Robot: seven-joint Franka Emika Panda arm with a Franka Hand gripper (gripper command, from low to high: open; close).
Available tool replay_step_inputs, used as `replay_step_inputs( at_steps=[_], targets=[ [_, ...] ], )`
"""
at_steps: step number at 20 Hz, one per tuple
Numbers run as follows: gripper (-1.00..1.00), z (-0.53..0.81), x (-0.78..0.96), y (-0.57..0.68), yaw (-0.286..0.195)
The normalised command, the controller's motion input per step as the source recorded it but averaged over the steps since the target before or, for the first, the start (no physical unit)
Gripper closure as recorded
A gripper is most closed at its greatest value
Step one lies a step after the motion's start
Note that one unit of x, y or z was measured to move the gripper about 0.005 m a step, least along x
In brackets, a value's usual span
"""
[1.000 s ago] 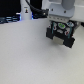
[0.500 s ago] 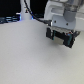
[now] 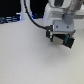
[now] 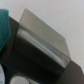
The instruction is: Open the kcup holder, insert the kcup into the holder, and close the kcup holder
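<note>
Gripper: I see the gripper (image 3: 59,39) low over the table (image 3: 25,60), at the exterior view's upper right; its white body fills that corner.
Jaws: I cannot tell whether they are open or closed; the fingers blur into the dark shape beneath them.
Holder: the kcup holder (image 3: 64,40) shows as a dark block directly under the gripper, mostly hidden by it. From the wrist I see its dark surface (image 4: 30,65) close up, with a grey flap (image 4: 42,35) tilted above it.
Pod: a green patch (image 4: 4,27) sits at the wrist picture's edge beside the flap; I can't confirm it is the kcup.
Cable: a black cable (image 3: 31,17) loops from the arm toward the gripper.
Background: dark clutter (image 3: 10,20) lies beyond the table, well apart from the holder.
</note>
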Motion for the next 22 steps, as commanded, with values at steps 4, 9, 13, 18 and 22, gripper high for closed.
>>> replay_step_inputs(
  at_steps=[4,9,13,18,22],
  targets=[
    [-1.00,-0.12,-0.43,0.47,0.117],
    [-1.00,-0.11,-0.43,0.48,0.118],
    [-1.00,-0.08,-0.39,0.52,0.103],
    [-1.00,-0.05,-0.35,0.56,0.086],
    [-1.00,-0.04,-0.33,0.57,0.081]
  ],
)
